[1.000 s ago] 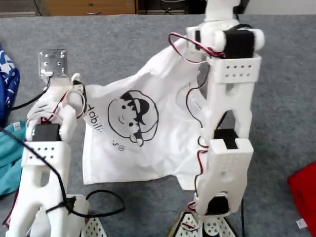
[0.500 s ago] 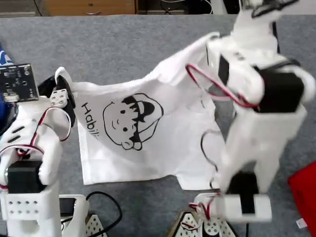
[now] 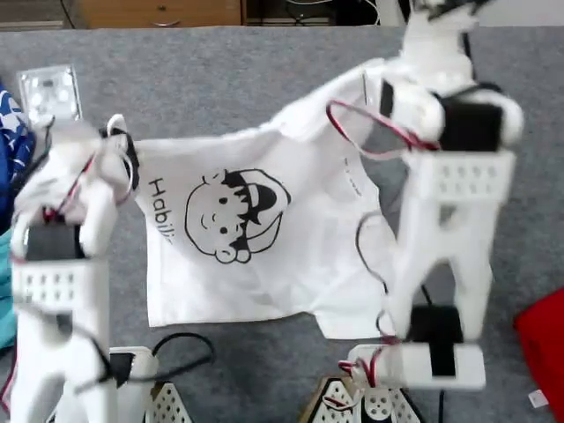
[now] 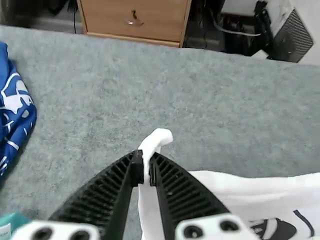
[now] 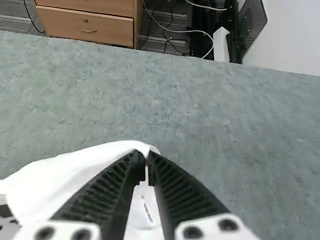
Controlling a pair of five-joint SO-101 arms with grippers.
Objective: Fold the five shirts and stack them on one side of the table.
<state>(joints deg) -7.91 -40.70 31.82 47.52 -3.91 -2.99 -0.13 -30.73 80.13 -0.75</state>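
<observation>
While aloft, white shirt (image 3: 273, 282) tauter than before.

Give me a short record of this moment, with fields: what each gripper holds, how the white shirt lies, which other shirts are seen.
left gripper: shut on one corner of the white shirt
right gripper: shut on another corner
white shirt: print side up, stretched between both grippers, lower part on the grey table
other shirts: blue shirt beside the left arm; red shirt beside the right arm

Grey, carpet-like covering spreads across the bench (image 5: 225, 115); beyond stands a wooden drawer unit (image 4: 160, 15) (small metal handle (image 4: 131, 20)), loose cables (image 5: 175, 31) and a white wall (image 5: 290, 35).
</observation>
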